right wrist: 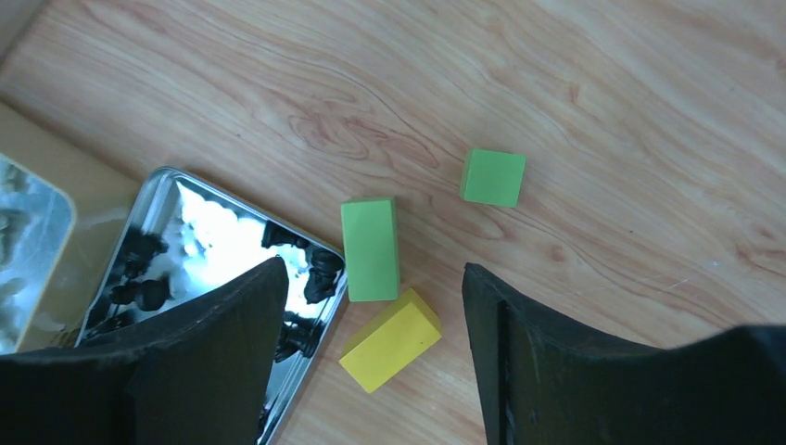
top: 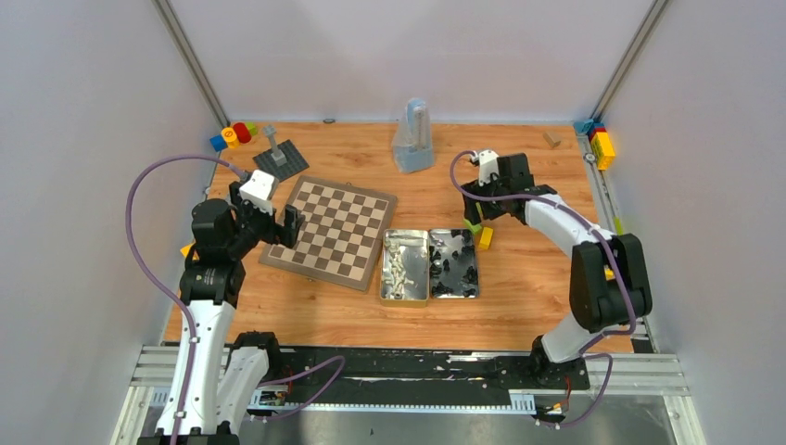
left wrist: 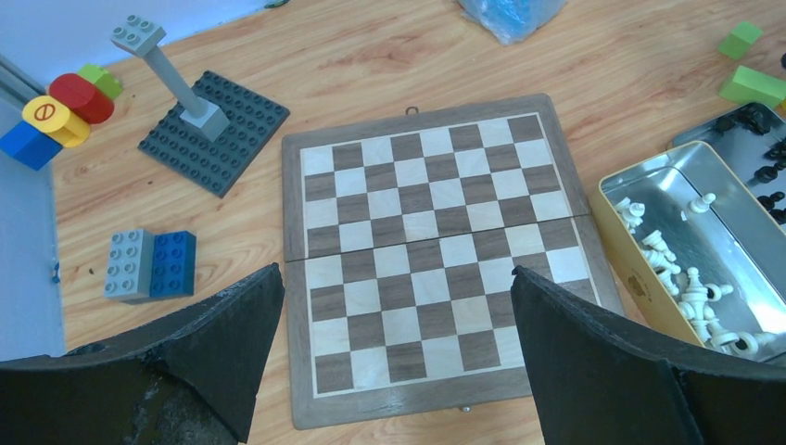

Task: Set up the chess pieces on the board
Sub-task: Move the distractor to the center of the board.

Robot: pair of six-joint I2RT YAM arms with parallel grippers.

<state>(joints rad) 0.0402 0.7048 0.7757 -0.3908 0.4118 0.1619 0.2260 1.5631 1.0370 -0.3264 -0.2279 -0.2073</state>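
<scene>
Left gripper (left wrist: 397,273) hovers at the 9 o'clock edge of the board (top: 329,232), fingers spread wide, nothing between them. White pieces (left wrist: 690,283) lie heaped in the gold tin (left wrist: 640,278). Black pieces (right wrist: 320,273) are in the silver tin (right wrist: 213,227) beside it. Both tins sit at the board's 3 o'clock. Right gripper (right wrist: 371,269) is at the tins' 1 o'clock, over a green block (right wrist: 371,248) and a yellow block (right wrist: 389,339), fingers spread, empty.

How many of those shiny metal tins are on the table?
2. One tin, holding cream-white pieces, sits just right of the board; the other tin, holding black pieces, lies beside it, farther right. None seems hidden.
</scene>
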